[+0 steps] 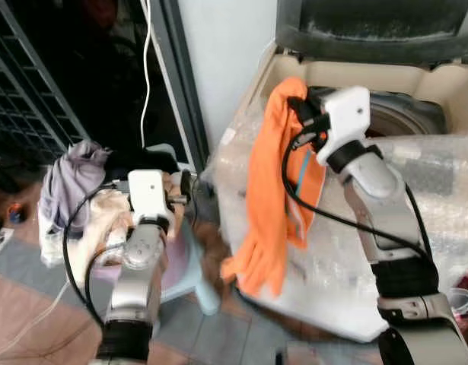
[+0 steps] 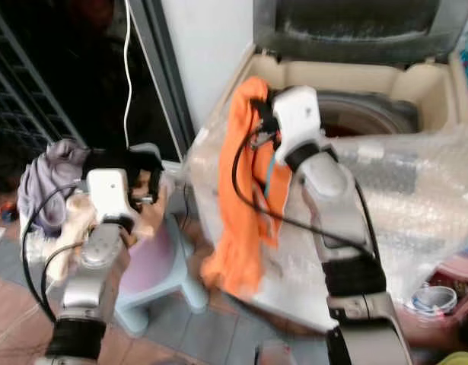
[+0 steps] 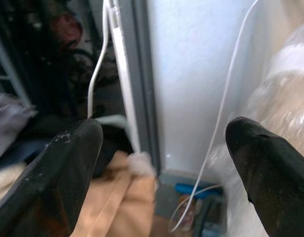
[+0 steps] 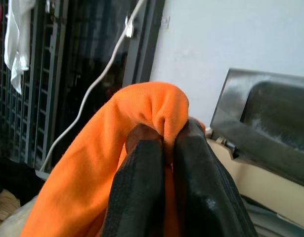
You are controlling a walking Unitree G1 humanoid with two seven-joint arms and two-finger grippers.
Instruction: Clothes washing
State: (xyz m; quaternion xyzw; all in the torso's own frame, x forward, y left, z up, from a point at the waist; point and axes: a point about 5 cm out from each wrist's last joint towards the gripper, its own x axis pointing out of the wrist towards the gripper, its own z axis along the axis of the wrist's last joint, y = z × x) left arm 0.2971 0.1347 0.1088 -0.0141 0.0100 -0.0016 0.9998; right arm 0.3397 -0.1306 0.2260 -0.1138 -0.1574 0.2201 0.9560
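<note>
The right hand is pinched tight on a fold of an orange garment, its two black fingers pressed together with the cloth bunched over their tips. It holds the garment up at the front left corner of the washing machine, just beside the open tub. Most of the cloth hangs down outside, over the bubble wrap that covers the machine's front, so this piece is lifted but not yet in the drum. The lid stands raised behind the tub.

The left hand is spread wide and empty, hovering over the pile of clothes heaped on a pale stool beside the machine, near the dark doorway and a white cable.

As a judgement, the loading is underway and far from finished: the orange piece needs carrying over the rim and releasing into the tub, and the pile, with a lilac garment and beige pieces, waits to follow. Whether anything lies in the tub cannot be told.
</note>
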